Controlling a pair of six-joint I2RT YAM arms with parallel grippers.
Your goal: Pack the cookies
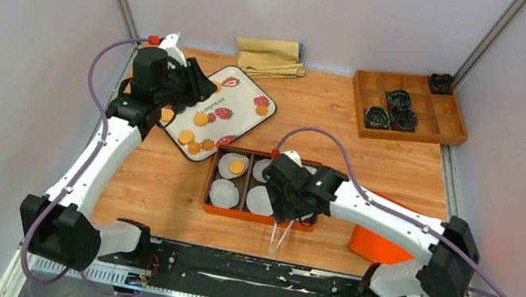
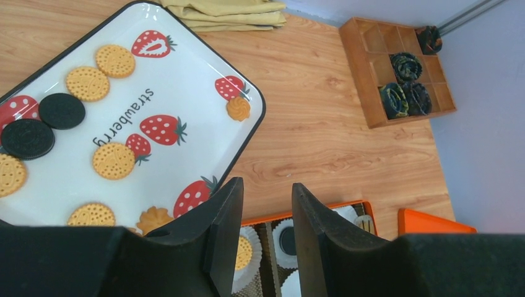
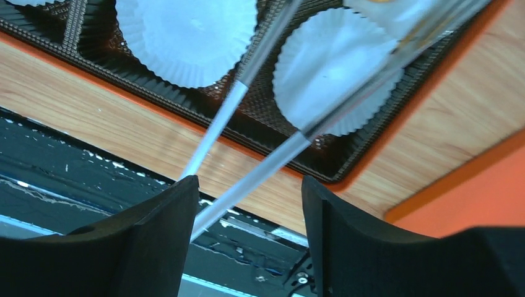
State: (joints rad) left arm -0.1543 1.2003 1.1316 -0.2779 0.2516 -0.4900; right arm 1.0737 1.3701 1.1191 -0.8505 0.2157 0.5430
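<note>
Several cookies, golden [image 2: 113, 160] and black [image 2: 61, 110], lie on the white strawberry plate [image 2: 186, 80] at the left. My left gripper [image 2: 267, 185] hovers over that plate's back left part, open, nothing between its fingers. The orange box [image 1: 209, 188] holds white paper cups; one has a golden cookie [image 1: 237, 167], another a black cookie [image 2: 287, 241]. My right gripper [image 3: 247, 182] stands open above the box's near edge [image 1: 286, 209]. Clear plastic tongs [image 3: 247, 80] lie below its fingers, their tips over the cups and their joined end [image 1: 273, 245] toward the near edge.
A wooden compartment tray [image 1: 410, 108] with dark rolled items sits at the back right. A folded tan cloth [image 1: 269, 57] lies at the back. An orange lid [image 1: 371, 243] lies under the right arm. A black rail [image 1: 239, 270] runs along the near edge.
</note>
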